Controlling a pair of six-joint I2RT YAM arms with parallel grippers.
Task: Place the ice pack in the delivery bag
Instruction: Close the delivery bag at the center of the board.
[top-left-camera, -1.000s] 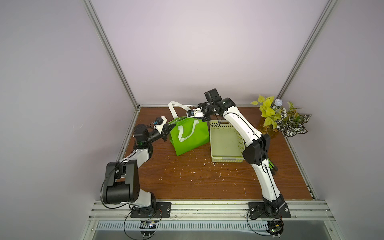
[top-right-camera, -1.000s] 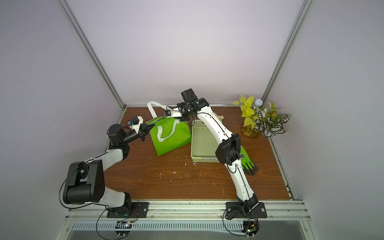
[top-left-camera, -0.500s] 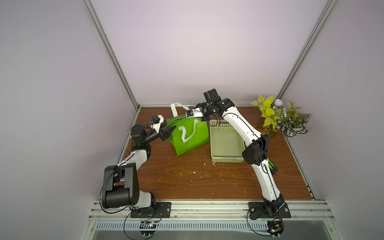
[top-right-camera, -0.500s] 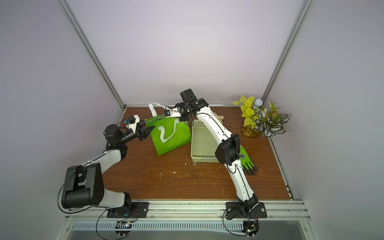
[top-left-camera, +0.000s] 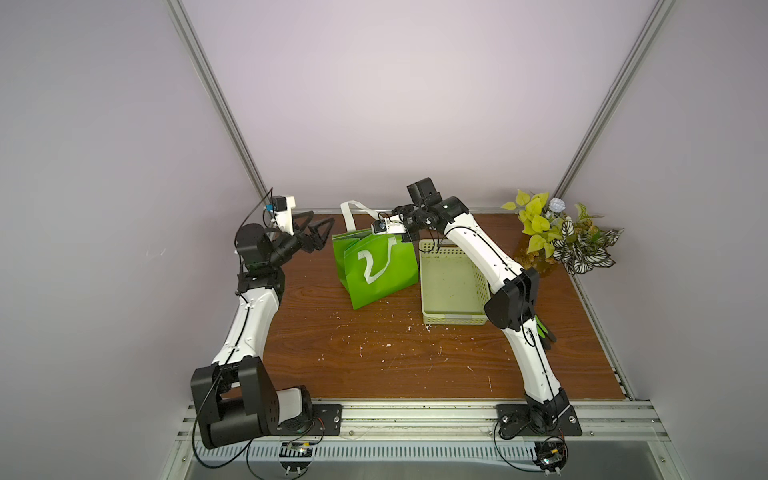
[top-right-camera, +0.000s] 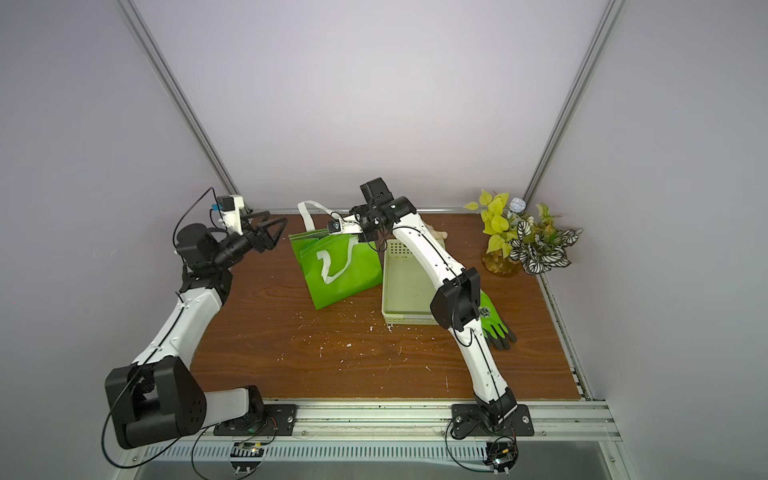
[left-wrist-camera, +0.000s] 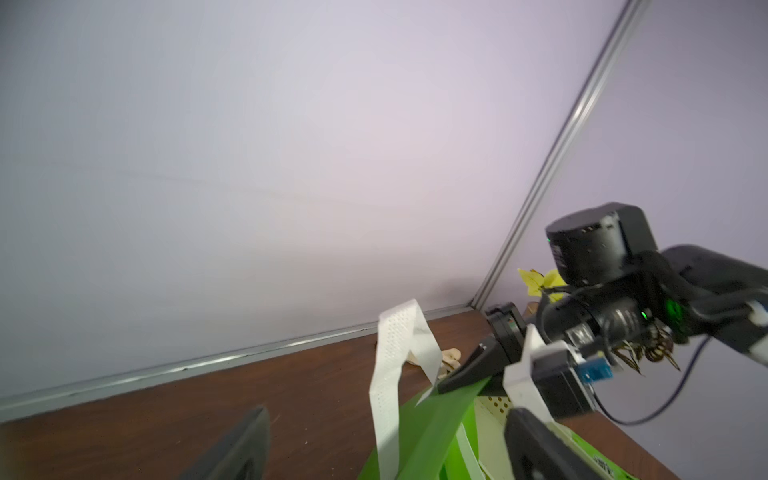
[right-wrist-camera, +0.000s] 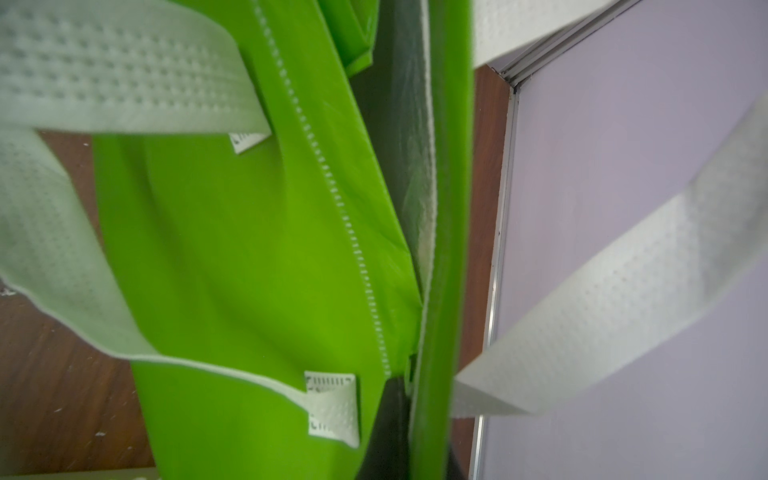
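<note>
Table (top-left-camera: 374, 365): brown wood, flecked with white crumbs.
Delivery bag (top-left-camera: 386, 286): upright toward the table's back, just beside the basket.
Basket (top-left-camera: 453, 320): pale green.
Left jaws: spread wide, near the bag, not touching it.
Right jaws: clamped on the bag's top rim.

No legible text or labels

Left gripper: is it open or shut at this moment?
Open. In both top views the left gripper has its jaws spread wide near the delivery bag, with nothing between them.
</note>
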